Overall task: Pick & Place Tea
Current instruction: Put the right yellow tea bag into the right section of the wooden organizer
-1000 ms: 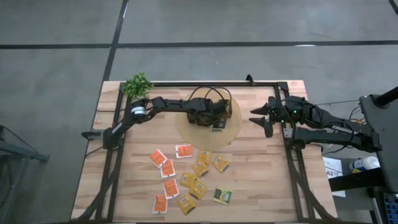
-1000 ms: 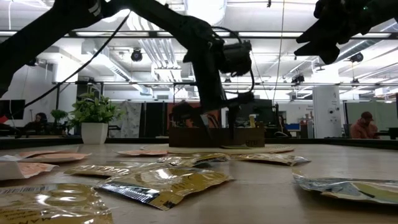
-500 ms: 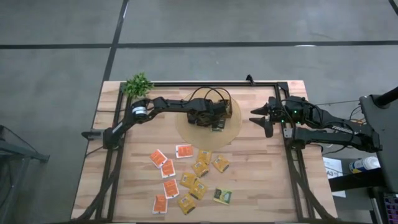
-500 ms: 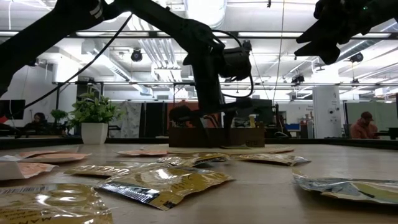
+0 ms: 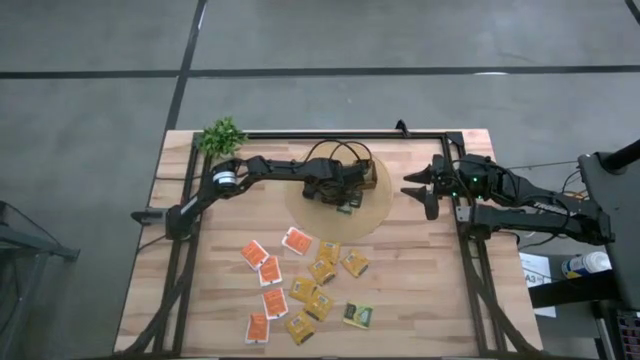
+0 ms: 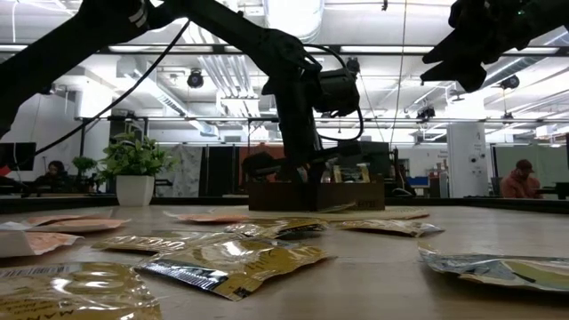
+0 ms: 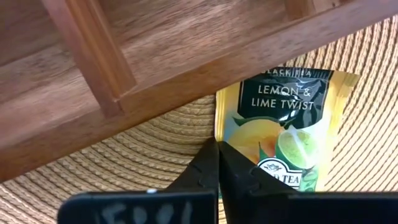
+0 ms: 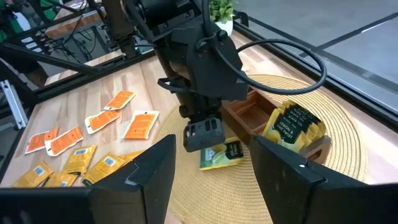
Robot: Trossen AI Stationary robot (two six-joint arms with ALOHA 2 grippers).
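The left gripper (image 5: 345, 196) is down over the round woven mat (image 5: 375, 215) near the far middle of the table (image 5: 420, 280), right beside the wooden box (image 5: 368, 176). In the left wrist view its fingers (image 7: 208, 171) are pressed together with nothing between them, their tips just at the near edge of a yellow-and-green tea sachet (image 7: 286, 130) that lies flat on the mat, partly tucked under the box's side wall. From the right wrist view that same sachet (image 8: 222, 154) lies under the left gripper, next to the box, and a few green sachets with dark labels (image 8: 292, 127) stand on edge in one end compartment of the box — the compartment beside it looks bare.

The rest of the tea — orange-and-white sachets (image 5: 262, 270) and yellow ones (image 5: 322, 272), plus one green sachet (image 5: 358, 315) — lies scattered on the near half of the table, well apart from the box.

The right gripper (image 5: 418, 190) hangs above the table's right side, near the mat's edge, its fingers spread and holding nothing. A small potted plant (image 5: 222, 136) stands at the far left corner.
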